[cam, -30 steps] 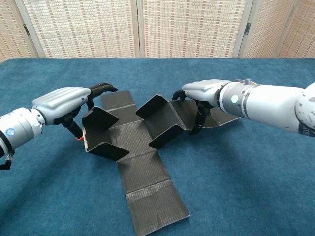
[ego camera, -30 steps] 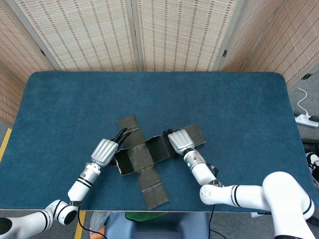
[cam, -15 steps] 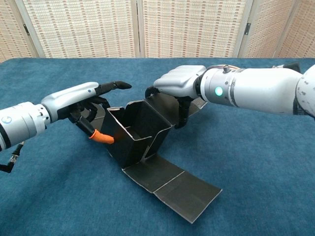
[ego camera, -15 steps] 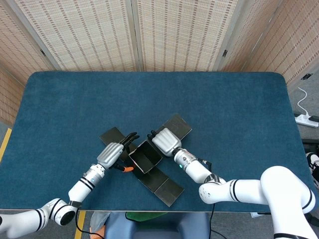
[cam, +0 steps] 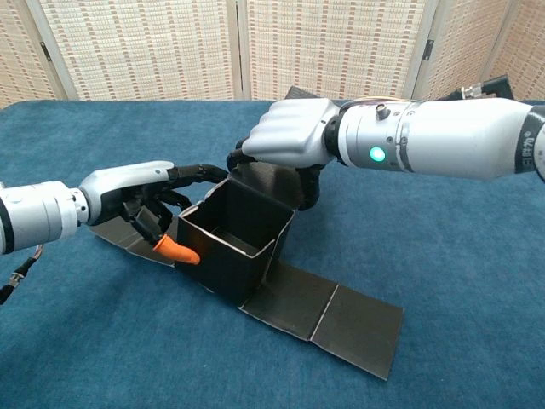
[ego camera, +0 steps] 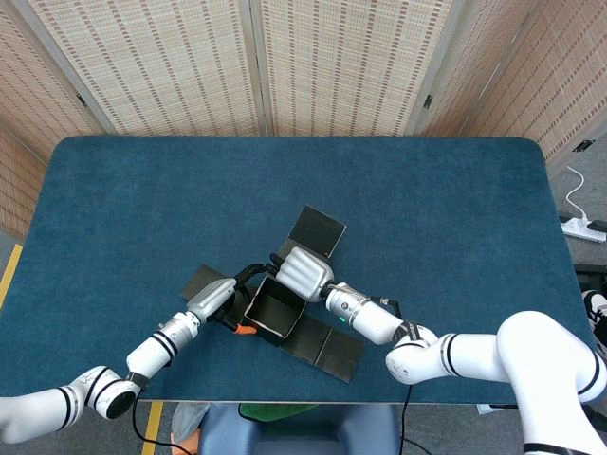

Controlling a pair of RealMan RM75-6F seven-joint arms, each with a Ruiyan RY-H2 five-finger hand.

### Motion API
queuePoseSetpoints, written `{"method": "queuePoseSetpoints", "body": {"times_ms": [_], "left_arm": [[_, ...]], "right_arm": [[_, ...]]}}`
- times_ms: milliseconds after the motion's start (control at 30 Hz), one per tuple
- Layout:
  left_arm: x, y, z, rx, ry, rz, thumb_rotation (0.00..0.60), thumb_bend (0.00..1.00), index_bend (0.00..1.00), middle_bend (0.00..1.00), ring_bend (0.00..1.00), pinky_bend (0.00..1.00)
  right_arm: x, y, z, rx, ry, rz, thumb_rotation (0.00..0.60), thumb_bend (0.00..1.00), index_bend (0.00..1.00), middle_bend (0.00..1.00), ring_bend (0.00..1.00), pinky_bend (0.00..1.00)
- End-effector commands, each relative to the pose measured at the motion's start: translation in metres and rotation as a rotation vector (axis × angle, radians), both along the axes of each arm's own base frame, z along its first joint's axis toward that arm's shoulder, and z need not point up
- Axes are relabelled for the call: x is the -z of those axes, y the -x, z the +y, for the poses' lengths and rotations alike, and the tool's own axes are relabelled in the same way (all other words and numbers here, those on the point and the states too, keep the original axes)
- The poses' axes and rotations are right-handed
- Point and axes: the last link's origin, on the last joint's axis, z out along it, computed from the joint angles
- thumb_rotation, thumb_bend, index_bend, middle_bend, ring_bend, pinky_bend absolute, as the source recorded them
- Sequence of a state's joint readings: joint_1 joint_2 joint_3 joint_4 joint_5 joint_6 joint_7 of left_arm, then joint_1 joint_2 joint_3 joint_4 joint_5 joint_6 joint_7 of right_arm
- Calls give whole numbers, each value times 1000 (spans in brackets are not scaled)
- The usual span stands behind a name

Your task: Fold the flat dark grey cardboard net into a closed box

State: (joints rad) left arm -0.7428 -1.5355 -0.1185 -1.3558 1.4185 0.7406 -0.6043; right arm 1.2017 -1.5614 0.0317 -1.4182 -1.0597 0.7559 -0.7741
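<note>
The dark grey cardboard net [ego camera: 277, 311] [cam: 234, 243] stands partly folded as an open-topped box near the table's front. My left hand [ego camera: 216, 301] [cam: 136, 192] is at its left wall, fingers reaching the top rim and the orange-tipped thumb [cam: 180, 250] pressed on the outside. My right hand [ego camera: 302, 271] [cam: 289, 132] grips the flap joined to the far wall's top, fingers and thumb at its side edges. One flap [ego camera: 316, 230] rises behind the right hand. A long two-panel flap [ego camera: 322, 346] [cam: 324, 319] lies flat in front. A small flap [ego camera: 201, 281] lies flat under the left hand.
The blue table [ego camera: 427, 209] stretches wide behind and to both sides of the box. Its front edge [ego camera: 285, 398] runs close below the flat flap. Woven screens [ego camera: 303, 57] stand beyond the far edge.
The net's side panels have come up from half-raised into four standing walls. The whole net has turned roughly in place, with both hands moving closer together.
</note>
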Motion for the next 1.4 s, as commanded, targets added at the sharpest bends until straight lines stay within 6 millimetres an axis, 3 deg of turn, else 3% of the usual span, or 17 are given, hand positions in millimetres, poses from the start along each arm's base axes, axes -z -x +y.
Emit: {"method": "queuePoseSetpoints", "body": {"times_ms": [33, 467, 633, 667, 800, 1067, 1267, 1400], "left_arm": [[1, 1, -2, -24, 73, -19, 600, 174, 0, 0, 460, 767], [16, 10, -8, -144, 224, -157, 600, 174, 1, 0, 464, 768], [19, 12, -7, -155, 260, -232, 600, 175, 129, 89, 498, 768], [20, 13, -6, -147, 258, -236, 600, 175, 165, 119, 507, 768], [24, 15, -7, -118, 246, -243, 600, 173, 267, 214, 530, 765], [27, 18, -6, -108, 241, -233, 600, 171, 301, 262, 535, 761], [20, 17, -5, -117, 236, -250, 600, 174, 307, 265, 535, 761], [6, 20, -2, -130, 212, -274, 600, 175, 309, 265, 535, 761]], "right_arm": [[0, -5, 4, -55, -9, -1, 595, 227, 382, 401, 764, 1000], [0, -12, 13, -179, -31, -8, 599, 230, 390, 403, 776, 1000], [-1, -16, 15, -179, -39, -48, 592, 230, 387, 351, 777, 1000], [0, -16, 14, -176, -38, -46, 588, 230, 355, 306, 776, 1000], [1, -15, 14, -141, -63, -43, 575, 235, 14, 36, 727, 1000], [-4, -12, 16, -72, -95, -91, 568, 212, 0, 0, 642, 1000], [-23, -5, 15, 14, -108, -154, 582, 190, 0, 0, 629, 1000], [-59, 7, 21, 86, -105, -274, 600, 190, 0, 0, 628, 1000]]}}
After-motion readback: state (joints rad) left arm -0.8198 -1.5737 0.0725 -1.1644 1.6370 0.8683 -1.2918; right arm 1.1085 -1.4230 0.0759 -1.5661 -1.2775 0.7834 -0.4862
